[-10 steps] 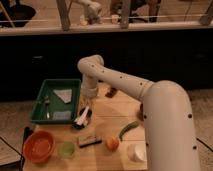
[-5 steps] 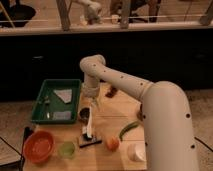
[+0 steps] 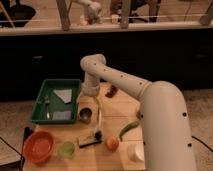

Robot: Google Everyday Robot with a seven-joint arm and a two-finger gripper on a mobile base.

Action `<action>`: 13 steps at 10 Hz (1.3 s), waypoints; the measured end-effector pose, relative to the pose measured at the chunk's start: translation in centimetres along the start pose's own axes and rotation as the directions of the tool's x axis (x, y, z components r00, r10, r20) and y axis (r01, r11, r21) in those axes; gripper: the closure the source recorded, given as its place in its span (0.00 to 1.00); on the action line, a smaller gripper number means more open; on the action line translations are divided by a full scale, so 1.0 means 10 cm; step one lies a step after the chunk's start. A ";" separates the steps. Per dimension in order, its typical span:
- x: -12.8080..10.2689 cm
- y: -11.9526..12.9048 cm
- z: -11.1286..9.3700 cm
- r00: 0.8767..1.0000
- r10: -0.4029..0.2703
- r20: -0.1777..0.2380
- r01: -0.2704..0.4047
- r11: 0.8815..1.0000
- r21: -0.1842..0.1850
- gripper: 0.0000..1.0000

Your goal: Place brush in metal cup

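Note:
My gripper (image 3: 94, 103) hangs from the white arm at the middle of the wooden table, just above and behind the metal cup (image 3: 85, 115). The cup is small, grey and shiny with a dark inside, and it stands upright beside the green tray. The brush (image 3: 99, 121) sits just right of the cup and outside it. Its white handle runs up toward the gripper, and its dark head (image 3: 98, 135) is at the near end. The jaws stand open. I cannot tell whether the handle's top touches them.
A green tray (image 3: 41, 118) with a few utensils fills the table's left. Along the front are an orange bowl (image 3: 39, 148), a translucent green cup (image 3: 66, 149), a black block (image 3: 89, 143), an orange fruit (image 3: 112, 144), a green pepper (image 3: 129, 129) and a white cup (image 3: 135, 152).
The brush has swung from a leftward tilt to upright and shifted right of the cup, which now shows fully. The arm has barely moved.

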 end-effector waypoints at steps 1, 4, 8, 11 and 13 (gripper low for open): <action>0.01 0.00 -0.01 1.000 0.002 0.001 -0.002 1.000 0.000 0.20; 0.02 0.00 -0.02 1.000 0.004 0.003 -0.004 1.000 0.003 0.20; 0.05 -0.06 -0.03 1.000 0.004 0.008 -0.005 1.000 0.009 0.20; 0.10 -0.09 -0.07 1.000 0.018 0.010 -0.018 1.000 0.021 0.20; 0.10 -0.11 -0.07 1.000 0.019 0.012 -0.020 1.000 0.024 0.20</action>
